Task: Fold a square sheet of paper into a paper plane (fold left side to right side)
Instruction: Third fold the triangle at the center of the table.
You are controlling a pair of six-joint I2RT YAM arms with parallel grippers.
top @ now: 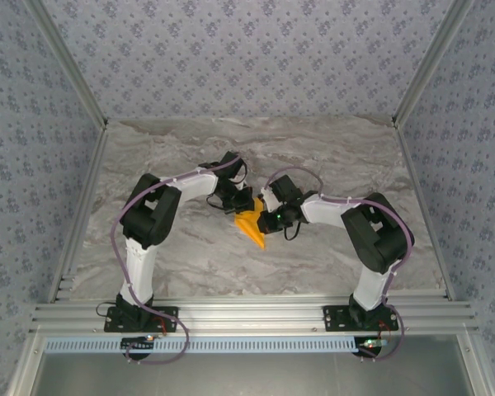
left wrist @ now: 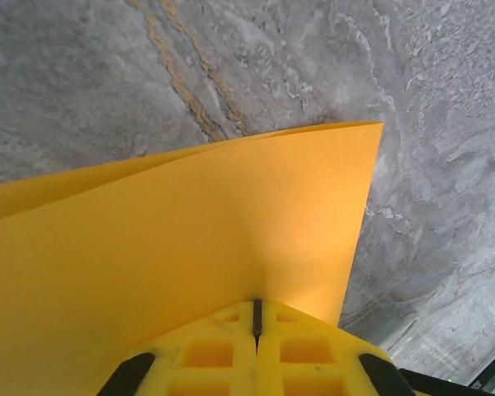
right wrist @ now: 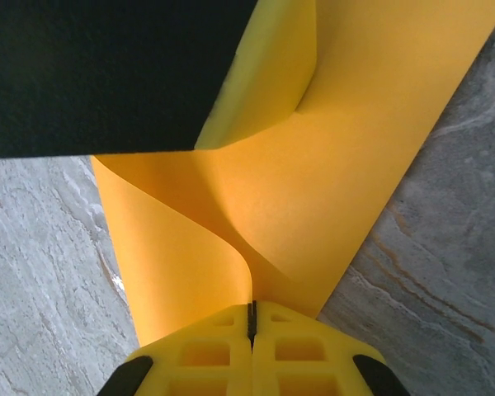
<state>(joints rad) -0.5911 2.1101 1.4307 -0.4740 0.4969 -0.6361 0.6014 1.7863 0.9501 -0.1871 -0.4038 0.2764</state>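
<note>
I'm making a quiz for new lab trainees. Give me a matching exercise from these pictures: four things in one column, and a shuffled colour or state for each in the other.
Things:
1. paper
2. table
3. left gripper
4. back wall

Colour or state:
A. grey, marbled
B. flower-patterned
C. orange-yellow, curved
D. yellow fingers, shut on the paper

Pairs: 1-C, 2-A, 3-D, 4-B

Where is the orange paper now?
Top view: the orange paper is near the middle of the table, pinched by the left gripper and the right gripper.
</note>
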